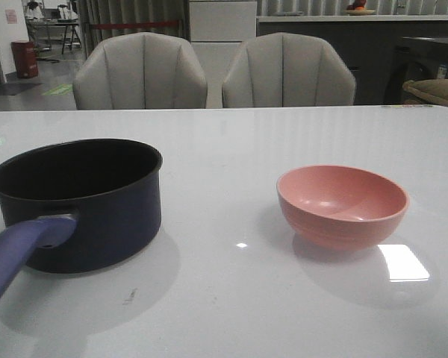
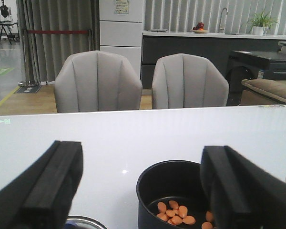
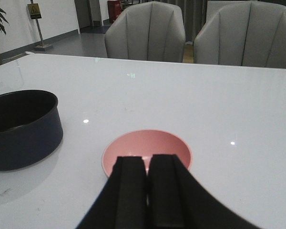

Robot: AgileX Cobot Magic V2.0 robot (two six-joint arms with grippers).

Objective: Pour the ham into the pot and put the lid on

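The ham (image 2: 176,213) is seen as a small cluster of orange rounded chunks lying on the black floor of the pot (image 1: 89,205), gathered toward one side of the bottom; in the front view the chunks are hidden by the pot's near wall. The pot is a dark navy saucepan set upright on the white table (image 1: 224,142), on the left side of the front view; its long blue-purple handle (image 1: 19,253) is pointed toward the camera and a little to the left, so the long axis of pot and handle runs from the table's middle toward the near left edge.

In the left wrist view the pot is framed between the two black padded fingers (image 2: 47,186) of the left gripper (image 2: 143,191), nearer to one finger, which overlaps its rim; the jaws are spread wide with nothing held between them. A curved silver rim (image 2: 83,222) is glimpsed at the picture's edge beside the other finger; what it belongs to cannot be told.

A salmon-pink bowl (image 1: 342,205) is set upright to the right of the pot, well apart from it; its inside looks bare. The right gripper (image 3: 147,191) is seen just short of the bowl, its jaws pressed together on nothing.

Two grey upholstered chairs (image 1: 140,72) are placed behind the table's far edge.
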